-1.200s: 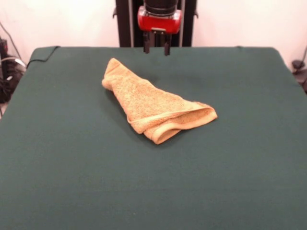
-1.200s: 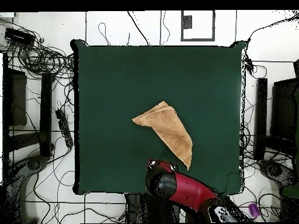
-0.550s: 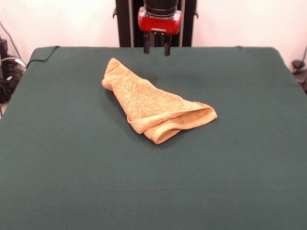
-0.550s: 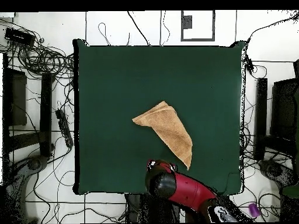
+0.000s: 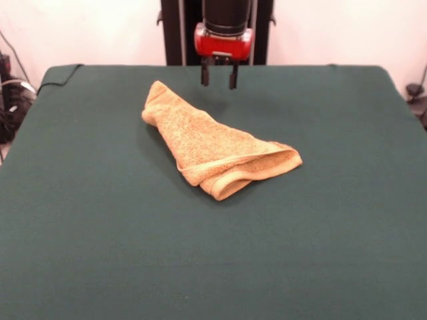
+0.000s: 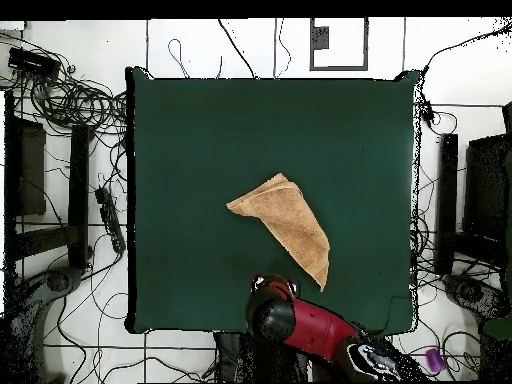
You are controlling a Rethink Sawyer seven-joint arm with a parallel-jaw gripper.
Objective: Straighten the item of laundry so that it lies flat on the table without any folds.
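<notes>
The item of laundry (image 5: 215, 145) is an orange-tan terry towel folded over itself into a rough triangle, lying a little behind the middle of the dark green table (image 5: 213, 253). Its thick folded edge faces the front right in the front view. In the overhead view the towel (image 6: 287, 226) points toward the lower right. My gripper (image 5: 219, 80) hangs open above the table's far part, behind the towel and apart from it, with nothing between its fingers. From above, the red arm head (image 6: 274, 310) covers the gripper.
Cables (image 6: 70, 100) and dark equipment lie on the floor around the table in the overhead view. The black pedestal (image 5: 175, 30) stands behind the table's far edge. A fold of green cloth hangs at the far left corner (image 5: 60, 72).
The gripper has come down a little and moved slightly toward the towel. The towel has not moved.
</notes>
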